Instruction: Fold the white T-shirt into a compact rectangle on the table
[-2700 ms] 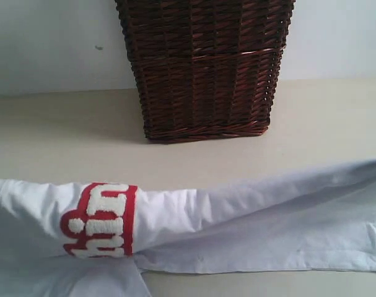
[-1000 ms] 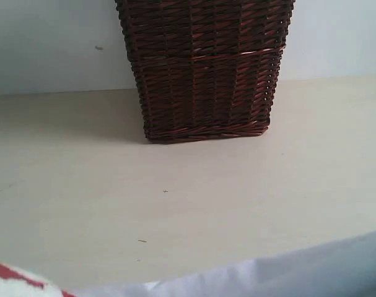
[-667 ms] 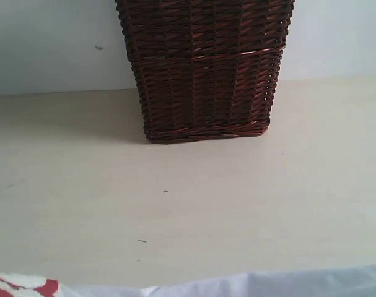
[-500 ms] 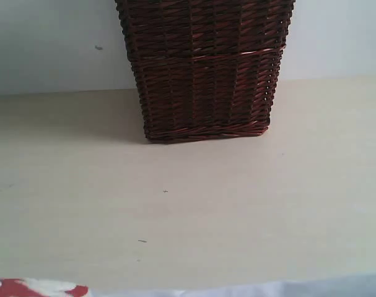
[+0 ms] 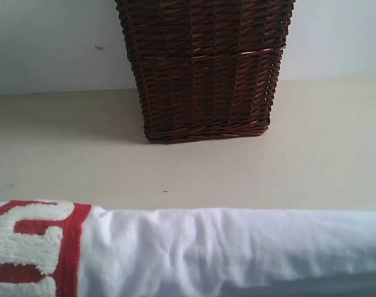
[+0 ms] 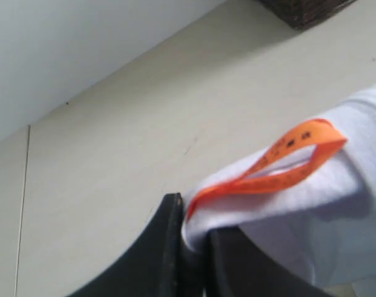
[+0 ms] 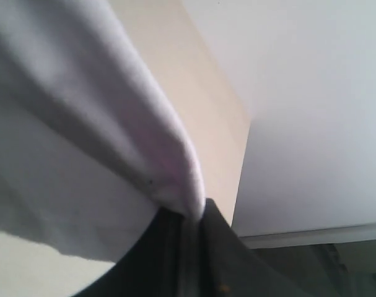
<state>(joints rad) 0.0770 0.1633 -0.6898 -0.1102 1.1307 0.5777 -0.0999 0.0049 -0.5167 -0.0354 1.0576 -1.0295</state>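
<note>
Because the left pincer (image 6: 191, 218) is clamped on the hem just beside the orange tag (image 6: 280, 164) and the right pincer (image 7: 191, 218) on the opposite edge, the white T-shirt (image 5: 225, 247) runs stretched between them over the desk (image 5: 64, 154), probably so a straight fold can be laid.

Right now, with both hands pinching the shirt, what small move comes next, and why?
Probably lower both hands together to lay the held edge down. The left hand and right hand are each shut on the white T-shirt, stretched between them, with bare table between it and the basket.
</note>
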